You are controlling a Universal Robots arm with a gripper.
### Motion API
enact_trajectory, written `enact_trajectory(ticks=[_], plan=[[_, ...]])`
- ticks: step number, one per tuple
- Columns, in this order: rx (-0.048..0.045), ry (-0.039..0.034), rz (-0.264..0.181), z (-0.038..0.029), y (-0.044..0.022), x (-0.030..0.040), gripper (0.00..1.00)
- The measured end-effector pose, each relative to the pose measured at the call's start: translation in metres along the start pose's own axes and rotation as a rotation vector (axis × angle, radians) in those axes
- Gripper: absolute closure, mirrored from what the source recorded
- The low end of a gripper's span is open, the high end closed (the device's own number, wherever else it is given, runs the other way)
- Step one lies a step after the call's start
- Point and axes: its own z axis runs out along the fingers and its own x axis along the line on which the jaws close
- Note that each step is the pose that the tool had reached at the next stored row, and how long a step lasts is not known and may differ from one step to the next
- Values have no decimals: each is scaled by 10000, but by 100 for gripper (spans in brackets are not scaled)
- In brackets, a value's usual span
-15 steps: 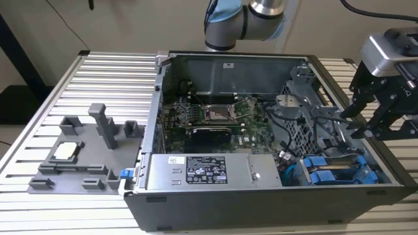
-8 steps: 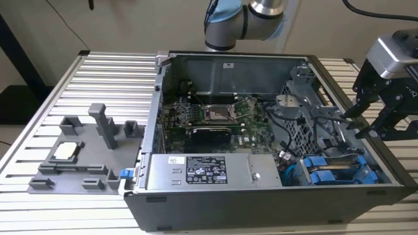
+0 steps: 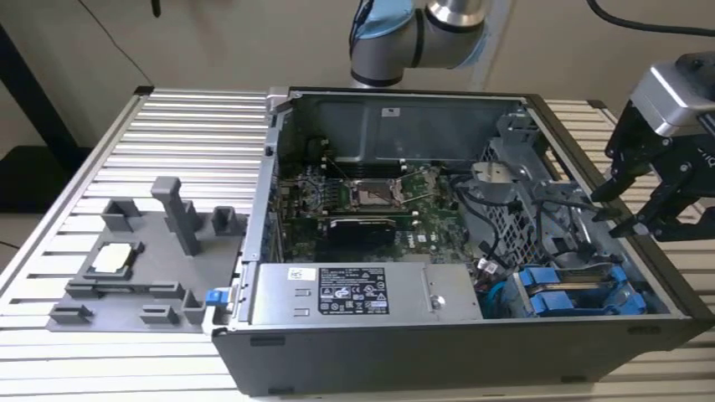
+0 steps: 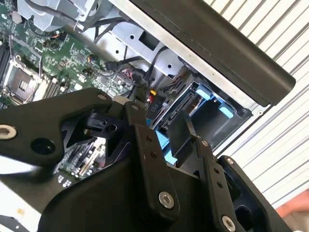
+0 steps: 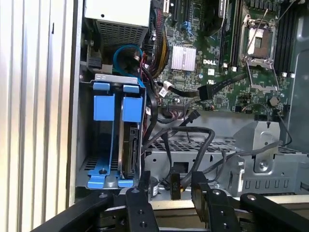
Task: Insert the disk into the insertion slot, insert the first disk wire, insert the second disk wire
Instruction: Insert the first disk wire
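Blue-framed disk sits, I think, inside the slot of the cage, at the case corner; it is dark there. My gripper hangs over the case wall just beside the cage, jaws partly open, and I see nothing held between them.

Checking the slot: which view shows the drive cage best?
First wrist view: it looks into the cage, both blue frames plain. Exterior view shows the frames at an angle; in the second wrist view the gripper hides part.
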Motion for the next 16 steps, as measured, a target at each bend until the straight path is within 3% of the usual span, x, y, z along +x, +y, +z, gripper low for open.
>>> enact_trajectory(ticks=[5, 11, 16], plan=[[1, -12, 0, 0, 0, 0, 55], [2, -26, 0, 0, 0, 0, 80], [3, -37, 0, 0, 0, 0, 81]])
